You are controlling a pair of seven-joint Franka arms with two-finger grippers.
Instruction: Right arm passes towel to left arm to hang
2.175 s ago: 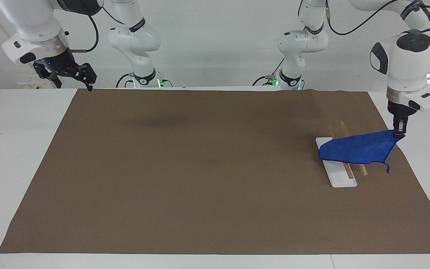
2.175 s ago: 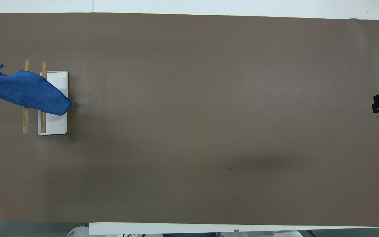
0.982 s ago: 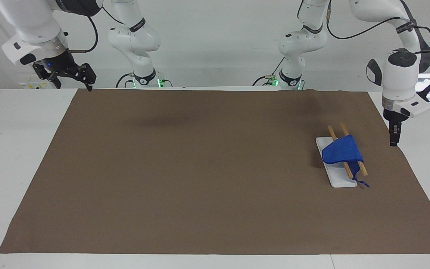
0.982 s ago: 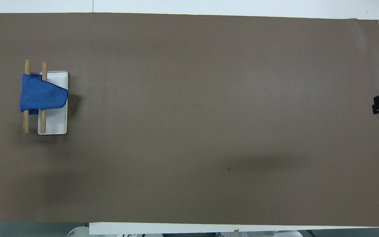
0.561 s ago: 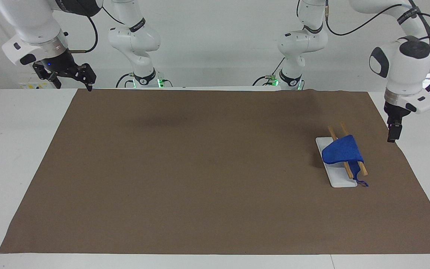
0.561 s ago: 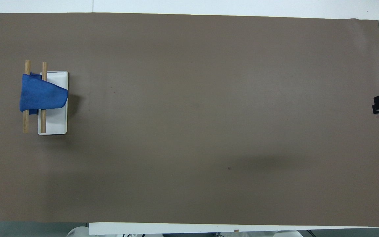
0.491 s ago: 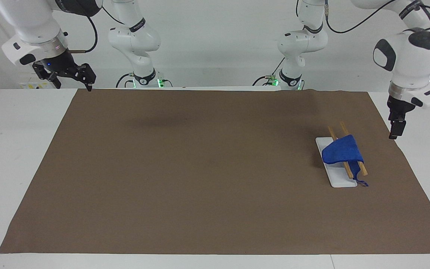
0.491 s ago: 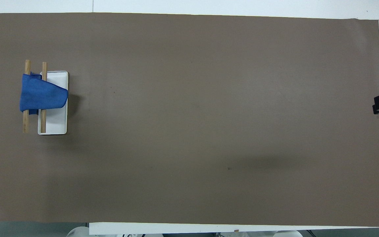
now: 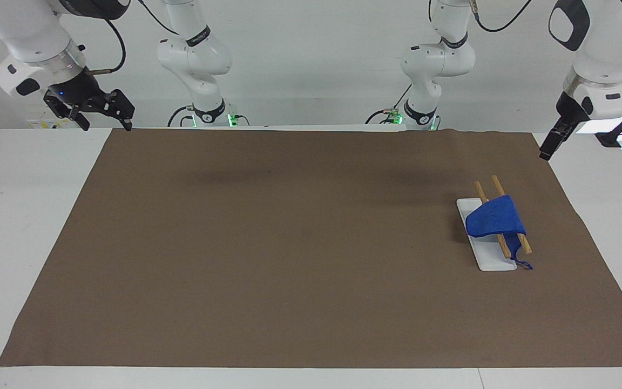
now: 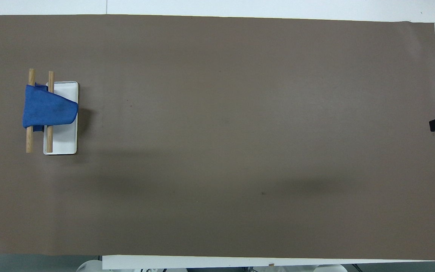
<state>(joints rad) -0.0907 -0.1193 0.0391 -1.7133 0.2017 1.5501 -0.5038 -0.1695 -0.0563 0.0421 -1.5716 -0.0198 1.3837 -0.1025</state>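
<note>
Towel (image 9: pixel 495 222) is lying draped over the two wooden bars (image 9: pixel 500 216) of a rack, its white base (image 9: pixel 491 261) sitting on the brown mat (image 9: pixel 311 243) of the table (image 9: pixel 14 216) toward the left arm's end. Left gripper (image 9: pixel 547 150) is hanging over the mat's edge, holding nothing; how its jaws are standing cannot be told. Right gripper (image 9: pixel 103 114) is waiting over the right arm's end, jaws spread and gripping nothing.

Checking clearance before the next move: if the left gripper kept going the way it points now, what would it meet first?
The left gripper points down, slanted toward the brown mat's corner. It would likely meet the mat edge there first, not the towel on the rack; depth is unclear.
</note>
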